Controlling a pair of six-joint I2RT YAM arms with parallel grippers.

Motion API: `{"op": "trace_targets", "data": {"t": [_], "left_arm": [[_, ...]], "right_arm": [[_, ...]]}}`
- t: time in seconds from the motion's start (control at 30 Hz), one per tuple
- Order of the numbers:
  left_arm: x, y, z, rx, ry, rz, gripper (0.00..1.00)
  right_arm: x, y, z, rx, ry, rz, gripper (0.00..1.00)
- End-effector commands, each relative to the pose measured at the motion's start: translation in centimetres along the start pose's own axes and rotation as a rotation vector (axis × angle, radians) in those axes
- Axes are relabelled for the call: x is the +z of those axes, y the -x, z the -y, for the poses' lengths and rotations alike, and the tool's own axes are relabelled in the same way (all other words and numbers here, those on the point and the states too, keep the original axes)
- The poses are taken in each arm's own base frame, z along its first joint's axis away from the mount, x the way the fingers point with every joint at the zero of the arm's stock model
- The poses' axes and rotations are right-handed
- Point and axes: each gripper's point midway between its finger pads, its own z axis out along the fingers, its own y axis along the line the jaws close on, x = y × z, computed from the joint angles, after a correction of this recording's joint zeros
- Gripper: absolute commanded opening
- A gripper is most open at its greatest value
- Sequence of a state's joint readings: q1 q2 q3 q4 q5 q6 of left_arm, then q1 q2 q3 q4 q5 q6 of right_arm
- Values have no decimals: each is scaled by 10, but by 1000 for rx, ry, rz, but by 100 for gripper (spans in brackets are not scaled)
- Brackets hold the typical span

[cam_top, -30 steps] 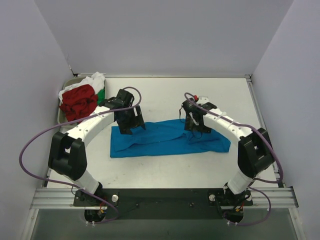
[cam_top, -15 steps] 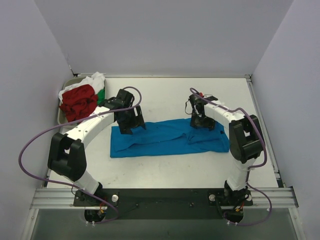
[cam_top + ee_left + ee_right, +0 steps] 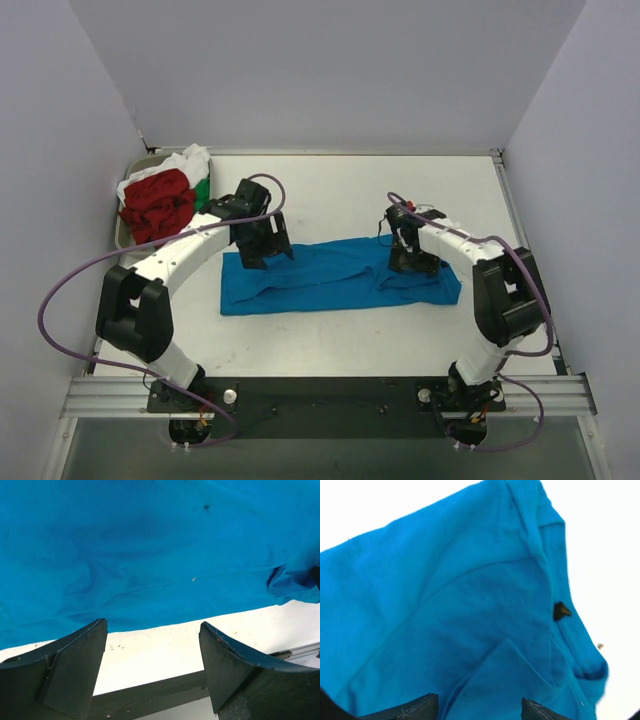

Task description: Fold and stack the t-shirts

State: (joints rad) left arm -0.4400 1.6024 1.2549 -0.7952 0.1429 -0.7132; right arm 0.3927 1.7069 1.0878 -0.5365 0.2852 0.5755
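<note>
Top view: the blue t-shirt (image 3: 330, 275) lies flat as a long band across the middle of the worktop (image 3: 330, 195), its long axis running from 9 to 3 o'clock, its far edge wavy and its near edge almost straight. The left hand (image 3: 262, 250) hangs over the band's far edge toward 9 o'clock; the right hand (image 3: 412, 262) is low over the cloth toward 3 o'clock. Bare worktop lies open beyond the shirt toward 12 o'clock, with a narrower strip at 6 o'clock and a margin at 3 o'clock. At 10 o'clock, well apart from the band, the red t-shirt (image 3: 158, 203), white t-shirt (image 3: 190, 158) and green t-shirt (image 3: 203, 190) are heaped in the grey tray (image 3: 119, 232). Left wrist view: the left hand (image 3: 152, 624) stands wide open, nothing between its fingers (image 3: 80, 665); the shirt's edge crosses just ahead of their tips, bare worktop beneath. Right wrist view: the right hand (image 3: 476, 700) has its fingers (image 3: 410, 707) apart, close above creased cloth, gripping nothing; a folded hem and the small black tag (image 3: 561, 610) lie toward 3 o'clock.
</note>
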Motion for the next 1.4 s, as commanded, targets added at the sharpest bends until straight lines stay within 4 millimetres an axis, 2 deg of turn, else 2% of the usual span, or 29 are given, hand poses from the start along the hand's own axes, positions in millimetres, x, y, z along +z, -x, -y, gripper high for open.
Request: {"op": "trace_targets", "data": {"t": [0.0, 0.2, 0.33, 0.43, 0.47, 0.63, 0.67, 0.7, 0.73, 0.77, 0.8, 0.9, 1.0, 1.1, 1.13, 1.37], "left_arm": [[-5, 5, 14, 18, -45, 37, 84], [-3, 2, 19, 30, -48, 35, 84], [-2, 0, 19, 33, -45, 32, 84], [-3, 0, 20, 34, -49, 35, 84], [-4, 0, 21, 31, -52, 38, 84], [-5, -2, 22, 37, -54, 40, 84], [-6, -1, 23, 38, -55, 44, 84], [-7, -2, 23, 38, -54, 43, 84], [-9, -3, 23, 40, -55, 44, 84], [-9, -4, 22, 41, -51, 46, 84], [-10, -4, 22, 39, -51, 48, 84], [-14, -5, 20, 43, -50, 57, 84], [-14, -6, 17, 42, -44, 58, 84], [-13, -7, 15, 40, -39, 57, 84], [-13, -7, 15, 40, -39, 57, 84], [-6, -8, 17, 39, -43, 43, 84]], "right_arm": [[-23, -8, 21, 2, -33, 43, 65], [-46, -21, 35, -5, -47, 83, 65], [-54, -40, 42, -9, -55, 94, 65], [-56, -41, 44, 14, -58, 120, 65], [-57, -36, 43, 4, -59, 135, 65], [-48, -6, 11, -23, -9, 138, 66], [-41, -4, 3, -37, -10, 119, 65], [-44, 9, -7, -38, 13, 141, 65], [-43, 13, -13, -44, 20, 141, 65], [-35, 14, -21, -56, 21, 125, 65], [-36, 21, -28, -57, 41, 124, 65], [-25, 20, -38, -76, 45, 98, 65], [-18, 15, -39, -84, 36, 84, 65], [-14, 7, -30, -86, 14, 82, 65], [-11, -2, -23, -93, -3, 70, 65], [-18, -20, 5, -79, -31, 95, 65]]}}
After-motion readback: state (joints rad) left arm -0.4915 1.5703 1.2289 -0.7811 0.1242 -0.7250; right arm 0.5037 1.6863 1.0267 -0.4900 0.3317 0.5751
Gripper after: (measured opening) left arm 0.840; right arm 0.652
